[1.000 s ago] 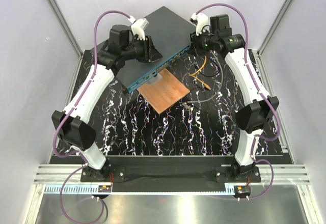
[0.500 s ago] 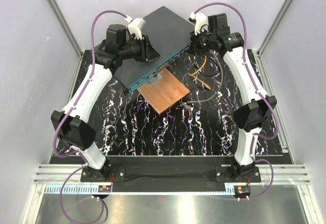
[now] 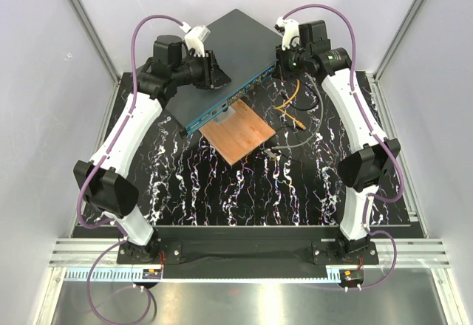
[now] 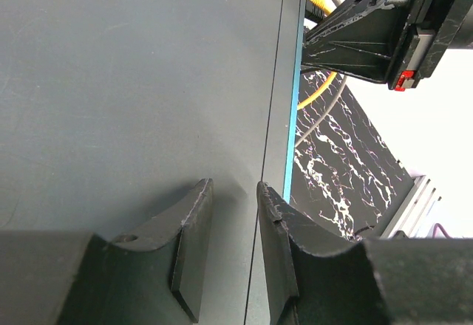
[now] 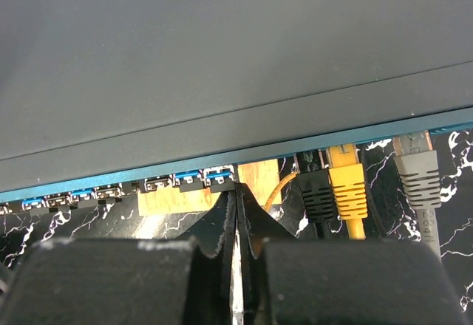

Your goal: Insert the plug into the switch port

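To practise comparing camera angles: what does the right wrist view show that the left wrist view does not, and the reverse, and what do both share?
Only the right wrist view shows the row of ports on the front of the switch, with a black plug, a yellow plug and a grey plug in ports at the right. Only the left wrist view shows the left gripper, jaws apart above the switch's top. Both show the switch's dark top, its teal edge, the marbled table and the right gripper, which is shut.
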You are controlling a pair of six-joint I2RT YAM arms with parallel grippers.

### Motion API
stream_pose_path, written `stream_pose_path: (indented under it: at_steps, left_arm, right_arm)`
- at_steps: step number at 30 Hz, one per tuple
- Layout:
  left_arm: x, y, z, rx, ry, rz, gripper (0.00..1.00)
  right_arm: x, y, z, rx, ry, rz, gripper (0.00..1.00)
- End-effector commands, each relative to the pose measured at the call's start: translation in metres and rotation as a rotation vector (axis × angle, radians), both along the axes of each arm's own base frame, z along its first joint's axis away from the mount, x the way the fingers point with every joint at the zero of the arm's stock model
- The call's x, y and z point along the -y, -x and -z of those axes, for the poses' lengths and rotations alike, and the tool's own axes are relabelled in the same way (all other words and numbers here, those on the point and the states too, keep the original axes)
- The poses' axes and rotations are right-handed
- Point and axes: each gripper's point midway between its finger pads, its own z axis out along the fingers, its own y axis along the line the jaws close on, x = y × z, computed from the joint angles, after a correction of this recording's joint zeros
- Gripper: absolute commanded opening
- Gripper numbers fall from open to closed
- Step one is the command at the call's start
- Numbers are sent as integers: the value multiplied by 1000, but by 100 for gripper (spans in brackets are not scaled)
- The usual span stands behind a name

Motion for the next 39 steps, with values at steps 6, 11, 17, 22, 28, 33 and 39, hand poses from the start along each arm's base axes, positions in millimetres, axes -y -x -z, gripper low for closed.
stream_pose_path:
  at_steps: [6, 11, 17, 22, 28, 33, 39]
  left_arm:
    - [-4, 0, -7, 15, 4, 2, 36]
    - [-4, 0, -6, 16, 2, 2, 36]
    - [-5, 2, -6, 29, -12, 9, 36]
    - [-10, 6, -17, 74, -20, 16, 40]
    - [-22, 18, -53, 194, -2, -7, 47]
    - [-30, 34, -77, 302, -13, 1, 57]
    - [-26, 73, -89, 486, -93, 196, 68]
  right_arm:
    - [-53, -44, -71, 343, -127, -32, 3]
    - [-54, -51, -72, 371, -111, 3, 3]
    - [-59, -54, -75, 389, -113, 4, 4]
    - [-54, -28, -74, 354, -91, -57, 15]
    - [-29, 36, -80, 363, -36, -130, 39]
    - [-7, 100, -82, 339, -12, -206, 51]
    - [14, 173, -59, 232, -9, -307, 65]
